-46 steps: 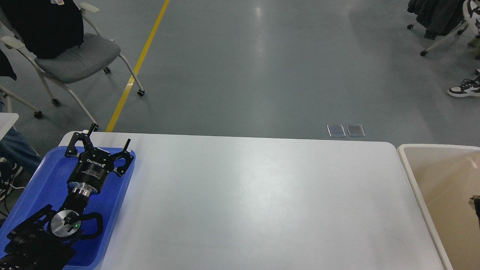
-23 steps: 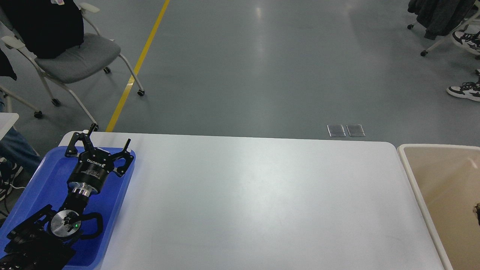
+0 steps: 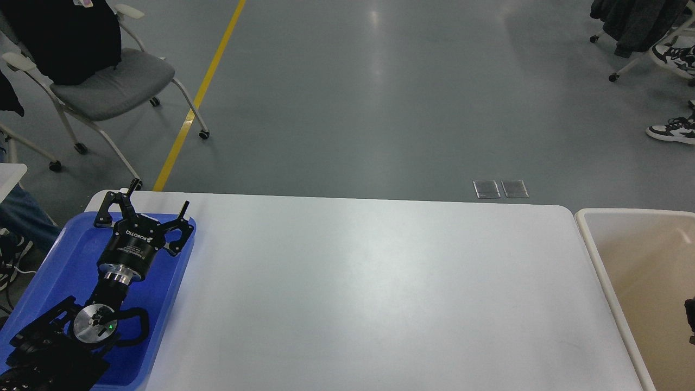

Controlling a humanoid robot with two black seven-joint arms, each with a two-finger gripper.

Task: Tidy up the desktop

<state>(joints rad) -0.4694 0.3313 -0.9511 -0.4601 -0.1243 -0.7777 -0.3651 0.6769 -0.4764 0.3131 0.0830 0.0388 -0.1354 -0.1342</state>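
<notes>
Spread wide across the middle of the view, the desktop (image 3: pixel 369 293) — bare white, nothing loose seen on it — with the beige tub (image 3: pixel 597 255) just off its right end and the blue tray (image 3: pixel 59 255) on its left end. Hovered over that tray, the left gripper (image 3: pixel 151 209), fingers apart and holding nothing; at the tub's right edge, only a dark sliver, perhaps the right gripper (image 3: pixel 690 315) — cannot tell its state. Best drawn back slowly and level, clear of the tray's rim.

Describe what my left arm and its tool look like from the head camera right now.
The left arm is black, with a silver disc at one joint bearing a small green light, and a silver ring below the wrist. Its tool is a black cylinder with white ROBOTIQ lettering and two thin, black linkage fingers. A black cable loops out beside the disc.
</notes>
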